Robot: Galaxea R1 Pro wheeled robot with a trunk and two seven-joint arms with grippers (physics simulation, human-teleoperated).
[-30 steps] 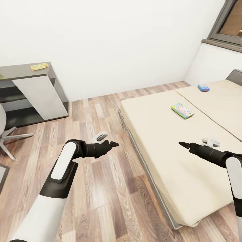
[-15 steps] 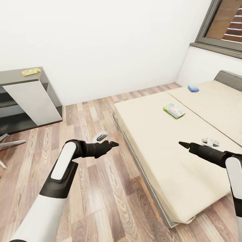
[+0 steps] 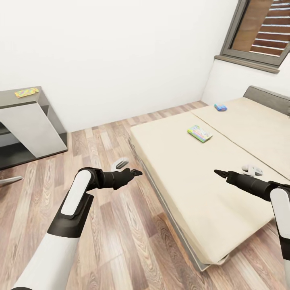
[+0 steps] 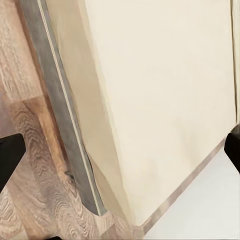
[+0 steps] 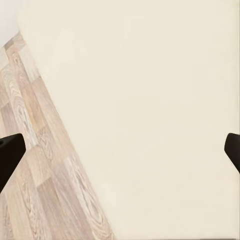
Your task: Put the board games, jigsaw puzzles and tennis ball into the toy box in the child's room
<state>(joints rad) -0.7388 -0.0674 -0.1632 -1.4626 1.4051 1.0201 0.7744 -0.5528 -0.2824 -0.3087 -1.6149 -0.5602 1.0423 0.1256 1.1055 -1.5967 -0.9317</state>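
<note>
Two board games lie on the beige bed (image 3: 193, 177). A flat green-edged printed box (image 3: 199, 133) rests near the middle seam, and a small light-blue box (image 3: 220, 107) lies farther back by the wall. A slim yellow multicoloured flat box (image 3: 26, 92) sits on the dark grey table (image 3: 40, 105) at far left. My left gripper (image 3: 136, 172) hangs open over the wood floor beside the bed's edge (image 4: 65, 130). My right gripper (image 3: 217, 173) is open above the mattress (image 5: 150, 100), holding nothing. The toy box and tennis ball are out of view.
The small white-grey object (image 3: 120, 163) by my left gripper is that arm's wrist camera. The white object (image 3: 252, 170) by my right gripper is that arm's wrist camera. A window (image 3: 262, 32) is at the upper right, with the grey headboard (image 3: 268, 98) under it.
The camera has turned to the right, so the table slid toward the left edge and more of the bed and window came in. Both arms hold the same pose.
</note>
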